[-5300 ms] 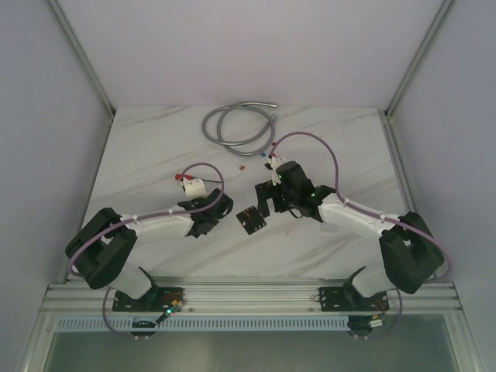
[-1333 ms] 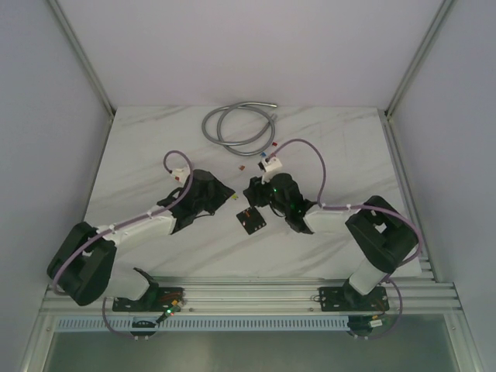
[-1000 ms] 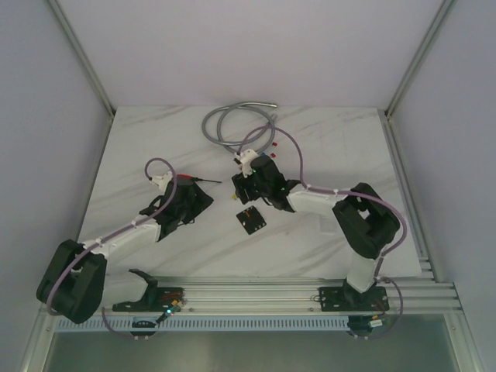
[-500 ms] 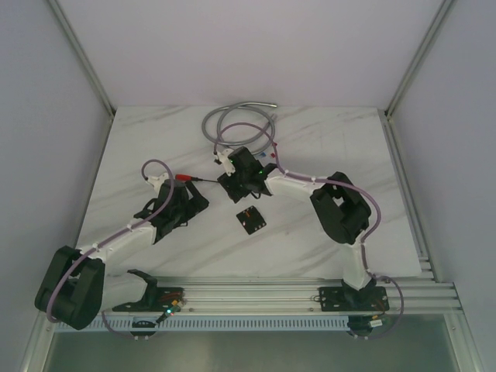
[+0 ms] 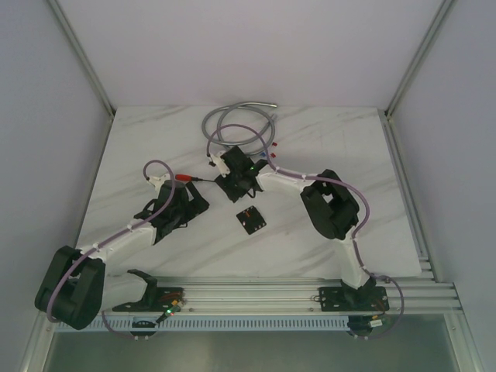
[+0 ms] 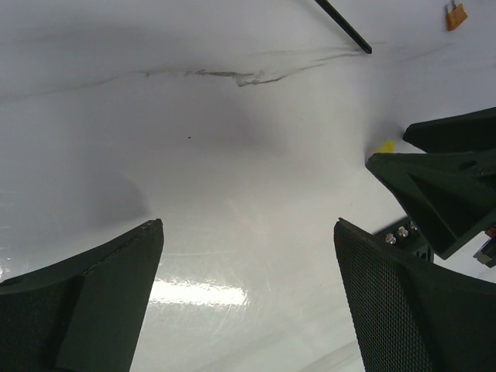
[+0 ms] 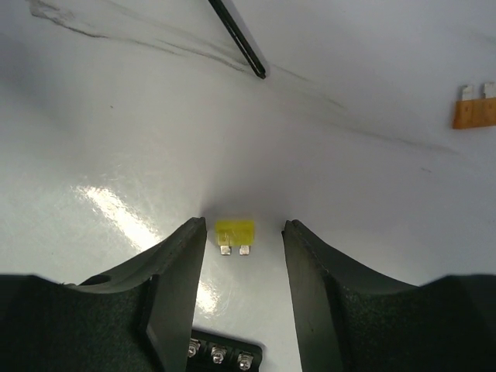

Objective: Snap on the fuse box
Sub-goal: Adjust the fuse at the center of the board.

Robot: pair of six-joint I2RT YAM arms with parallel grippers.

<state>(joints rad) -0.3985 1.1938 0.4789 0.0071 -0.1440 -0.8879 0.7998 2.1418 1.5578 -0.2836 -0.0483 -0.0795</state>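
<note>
The fuse box (image 5: pixel 250 221), a small black square block, lies on the marble table with neither gripper touching it; both wrist views show part of it. My right gripper (image 5: pixel 232 184) hangs just beyond it, to its upper left. In the right wrist view my right gripper (image 7: pixel 243 223) is open, its fingers straddling a tiny yellow fuse (image 7: pixel 235 232) that lies flat, with a gap on each side. My left gripper (image 5: pixel 188 203) sits to the left of the box. It is wide open (image 6: pixel 248 226) over bare table, holding nothing.
A thin black rod (image 7: pixel 236 39) with a red handle (image 5: pixel 183 177) lies behind the grippers. An orange fuse (image 7: pixel 474 108) lies to the right, with more loose fuses (image 5: pixel 268 152) nearby. A coiled grey cable (image 5: pixel 236 128) sits at the back. The right gripper's fingers (image 6: pixel 442 186) show in the left wrist view.
My right gripper has swung left, away from the fuse box, over the yellow fuse, and its jaws have narrowed. The left gripper has opened wide; its arm has swung out to the left.
</note>
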